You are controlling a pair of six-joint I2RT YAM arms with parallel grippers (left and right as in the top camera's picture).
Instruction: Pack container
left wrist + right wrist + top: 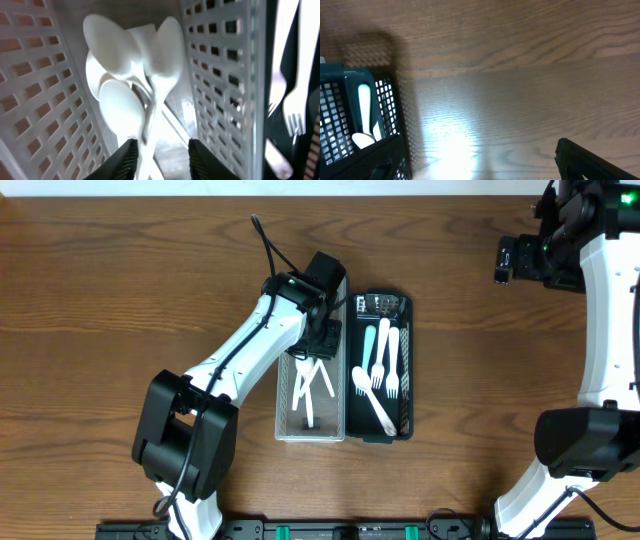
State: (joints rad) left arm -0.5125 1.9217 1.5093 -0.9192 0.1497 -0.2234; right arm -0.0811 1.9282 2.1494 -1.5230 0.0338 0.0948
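Note:
A white perforated container [284,416] sits mid-table and holds several white spoons [312,388]. A black mesh container [406,308] stands against its right side and holds white forks, a white spoon and a teal utensil [368,343]. My left gripper [320,340] reaches down into the far end of the white container. In the left wrist view its fingers [162,160] are apart, with the handles of the white spoons [130,60] lying between them. My right gripper [508,260] hovers open and empty at the far right, its fingers [480,172] over bare wood.
The white container's wall [220,65] rises close to the right finger. A fork [295,107] shows beyond it in the black container. The right wrist view shows the black container's corner [385,95] at the left, with wooden tabletop [520,75] around it.

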